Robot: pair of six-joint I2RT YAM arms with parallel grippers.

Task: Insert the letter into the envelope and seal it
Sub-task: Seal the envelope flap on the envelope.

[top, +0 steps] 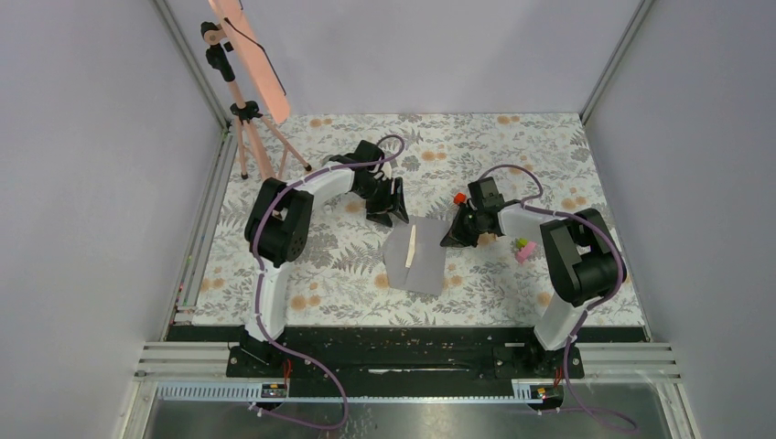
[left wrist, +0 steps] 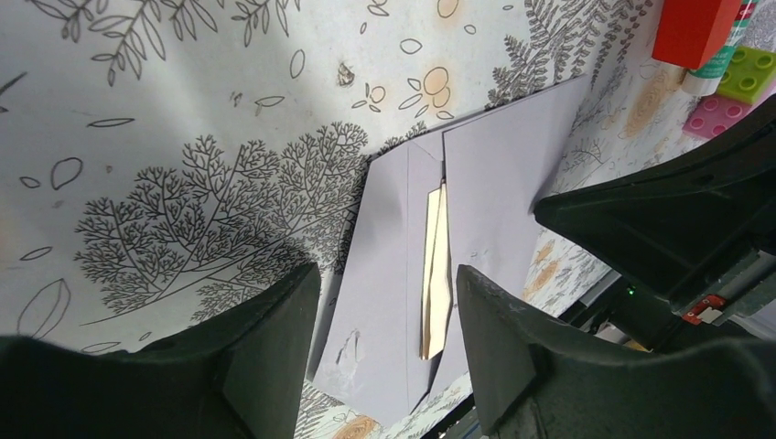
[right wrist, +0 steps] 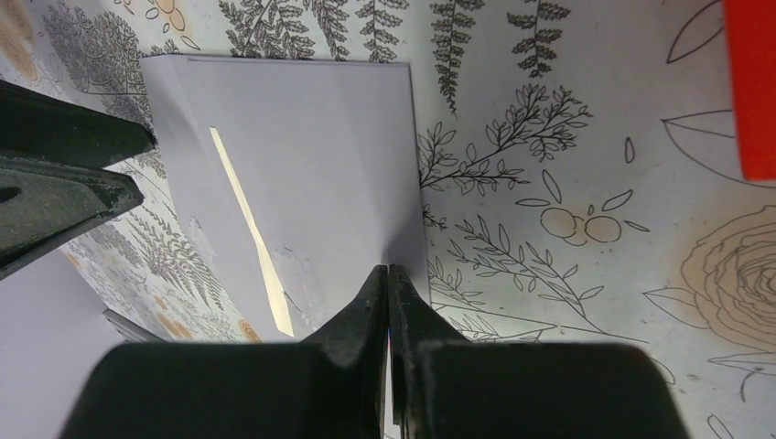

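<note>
The grey-lilac envelope (top: 425, 261) lies flat at the middle of the table. A narrow cream strip of the letter (top: 411, 245) shows in its opening; the rest is hidden inside. My left gripper (top: 389, 216) is open and empty just above the envelope's far left corner. In the left wrist view the envelope (left wrist: 384, 247) and letter strip (left wrist: 436, 265) lie between the spread fingers of the left gripper (left wrist: 389, 306). My right gripper (top: 454, 240) is shut, its tips (right wrist: 389, 273) touching the envelope (right wrist: 311, 137) near its right edge. The letter strip (right wrist: 245, 215) lies to their left.
A red-capped stick (top: 459, 198) and pink and green toy bricks (top: 523, 248) lie right of the envelope, beside my right arm. A tripod (top: 245, 114) with a pink panel stands at the back left. Grey walls enclose the floral table.
</note>
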